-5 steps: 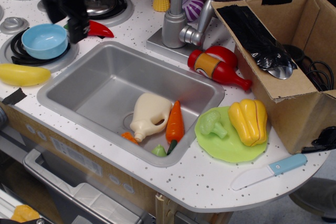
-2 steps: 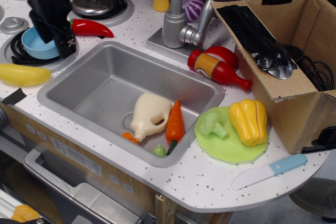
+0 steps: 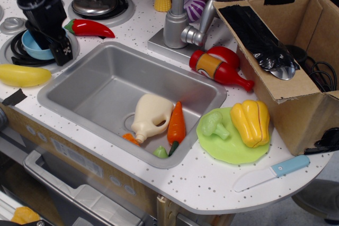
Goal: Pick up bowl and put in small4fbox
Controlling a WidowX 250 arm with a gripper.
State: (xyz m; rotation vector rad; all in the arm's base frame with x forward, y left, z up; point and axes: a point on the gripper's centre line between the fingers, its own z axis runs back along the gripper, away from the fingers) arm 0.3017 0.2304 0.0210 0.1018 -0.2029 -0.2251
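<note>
Honestly, the gripper point(image 3: 55, 46) sits down over the light-blue bowl point(image 3: 33, 46) on the burner at the counter's far-left corner, can't tell if it's closed, so get a firm rim pinch before lifting toward the cardboard box point(image 3: 296, 109).

At the counter's point(image 3: 212, 183) far left edge the black end effector point(image 3: 55, 46) sits low over the light-blue bowl point(image 3: 33, 46) on a burner, while the cardboard small4fbox point(image 3: 296, 104) stands at the right edge.
</note>
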